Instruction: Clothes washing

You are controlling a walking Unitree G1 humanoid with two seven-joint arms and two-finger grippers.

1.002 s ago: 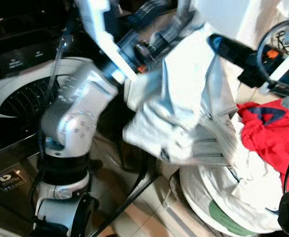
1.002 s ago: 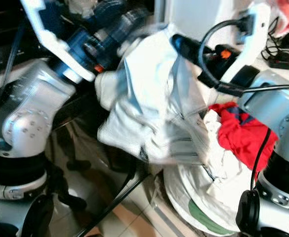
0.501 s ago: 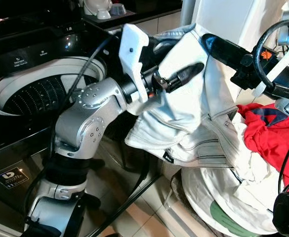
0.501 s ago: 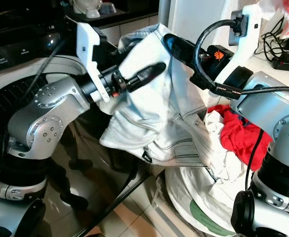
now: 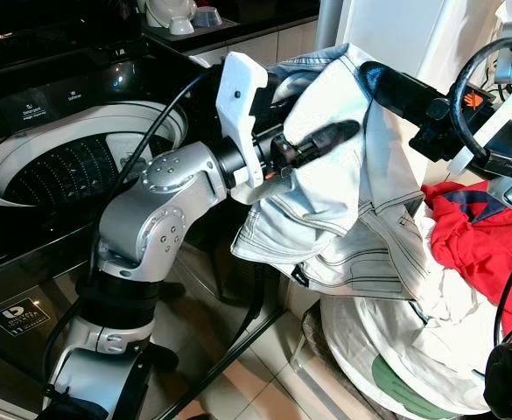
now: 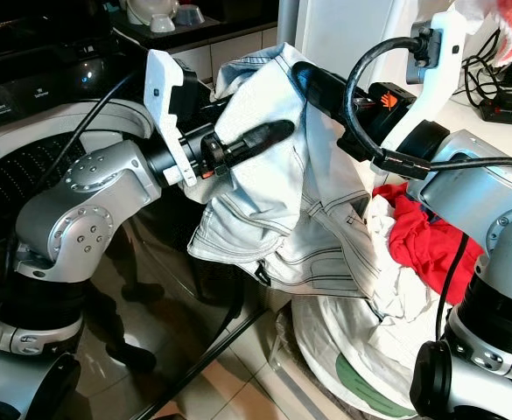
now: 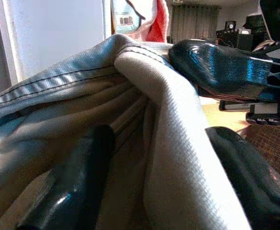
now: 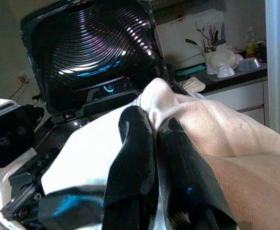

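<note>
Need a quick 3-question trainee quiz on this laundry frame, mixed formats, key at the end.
1. True or false: the washing machine has its lid shut.
2. Which colour is the garment lying on top of the white laundry bag? A red, B green, C black.
3. Fill in: the right gripper is pinching the pale ______, which the left gripper also has between its fingers.

Key: 1 false; 2 A, the red garment; 3 jeans.
</note>
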